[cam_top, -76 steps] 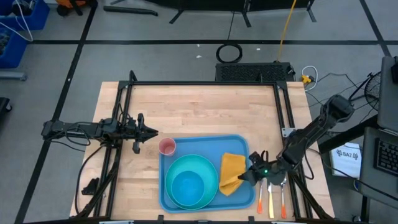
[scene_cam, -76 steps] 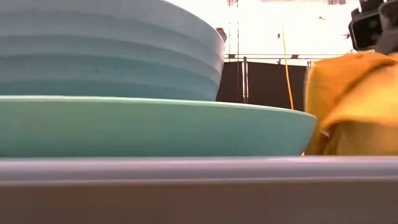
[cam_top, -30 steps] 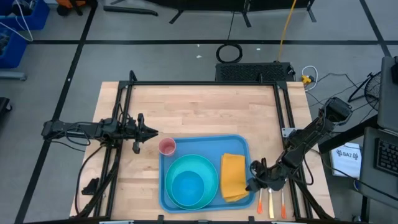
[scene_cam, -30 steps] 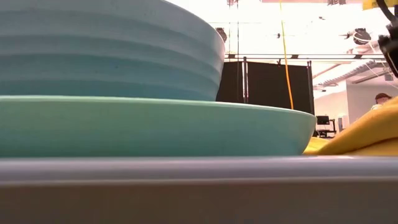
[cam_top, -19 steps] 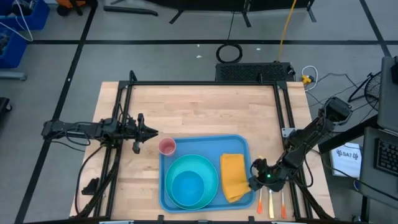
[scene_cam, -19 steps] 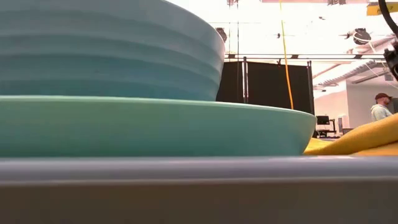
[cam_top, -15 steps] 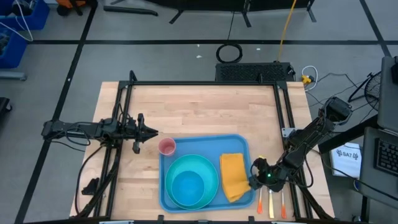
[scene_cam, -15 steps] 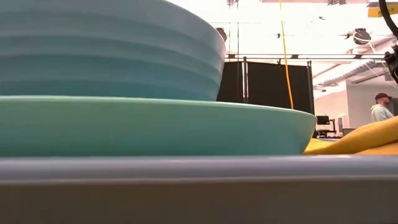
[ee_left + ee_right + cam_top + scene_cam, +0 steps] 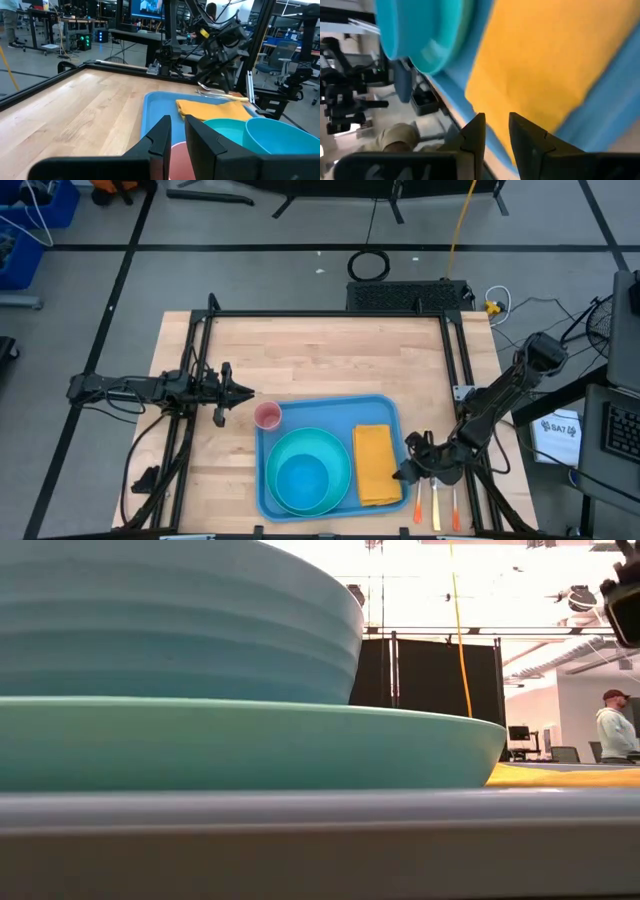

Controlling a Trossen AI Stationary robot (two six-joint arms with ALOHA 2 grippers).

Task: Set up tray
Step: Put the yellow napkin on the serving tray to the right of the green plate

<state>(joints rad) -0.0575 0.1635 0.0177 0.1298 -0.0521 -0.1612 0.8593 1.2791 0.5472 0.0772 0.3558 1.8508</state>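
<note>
The blue tray (image 9: 330,412) lies on the near half of the table. A turquoise plate (image 9: 338,448) with a blue bowl (image 9: 303,476) in it rests on the tray's left part. The yellow-orange napkin (image 9: 376,465) lies flat on its right part, filling most of the right wrist view (image 9: 545,65). A pink cup (image 9: 268,416) stands at the tray's far left corner. My right gripper (image 9: 403,474) hovers low at the tray's right rim, beside the napkin, fingers slightly open and holding nothing. My left gripper (image 9: 245,392) waits, slightly open, left of the cup.
Orange-handled cutlery (image 9: 437,505) lies on the table right of the tray, just under my right arm. A black frame (image 9: 330,314) borders the table. Bare wood stretches across the far half. A person (image 9: 615,730) stands in the room behind.
The napkin's right edge, raised a second ago, has sunk and the napkin now lies flat and square on the tray. My right gripper has stayed by the tray's right rim, shifting only slightly toward the near edge.
</note>
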